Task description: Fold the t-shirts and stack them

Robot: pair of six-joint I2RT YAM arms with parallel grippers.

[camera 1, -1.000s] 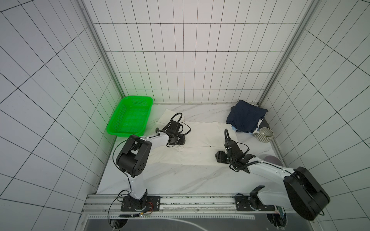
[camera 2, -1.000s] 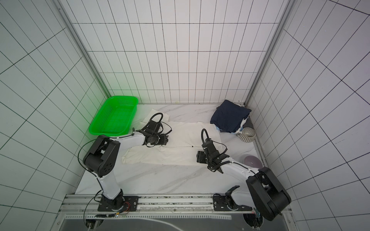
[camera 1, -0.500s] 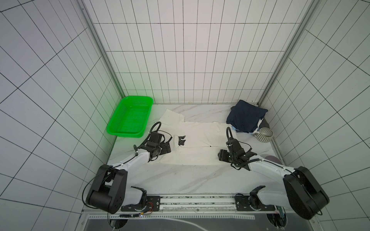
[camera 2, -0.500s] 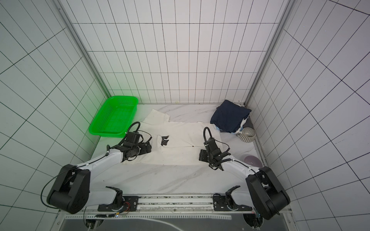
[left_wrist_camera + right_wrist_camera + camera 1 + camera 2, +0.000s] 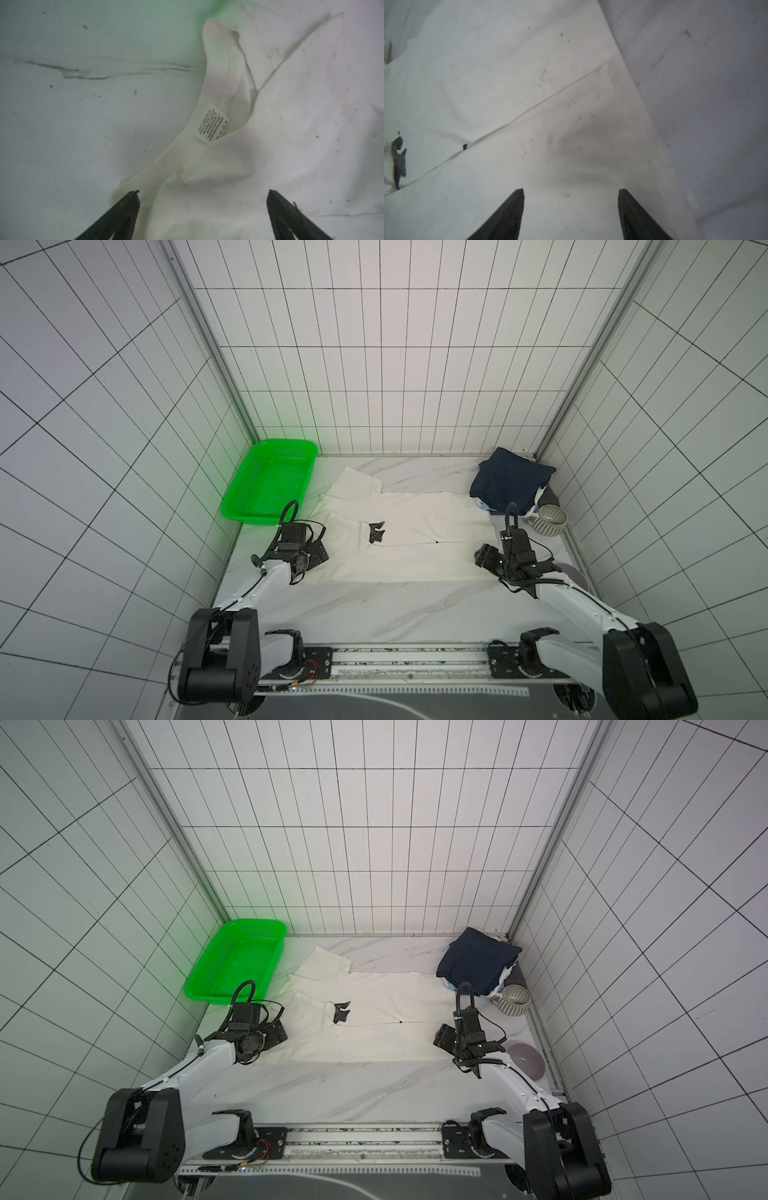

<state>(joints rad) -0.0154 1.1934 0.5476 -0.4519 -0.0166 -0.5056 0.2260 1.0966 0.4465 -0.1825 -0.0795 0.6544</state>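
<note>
green basket (image 5: 270, 489), ribbed bowl (image 5: 548, 526), lilac disc (image 5: 525, 1056)

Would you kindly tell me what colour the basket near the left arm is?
The basket is bright green; it shows best in a top view.

This is a robot test cell in a lab, not anyone's home. White tiled walls (image 5: 374, 364) box in a marble-look tabletop (image 5: 374, 614) on three sides, with bare metal posts (image 5: 211, 344) at the far corners. A left arm (image 5: 266, 580) and a right arm (image 5: 573, 597), white with black joints, are mounted on a rail (image 5: 407, 655) along the tabletop's near edge. Household things lie on it: a white shirt (image 5: 415, 547) spread mid-table and a green basket (image 5: 270, 485) in the far left corner.
</note>
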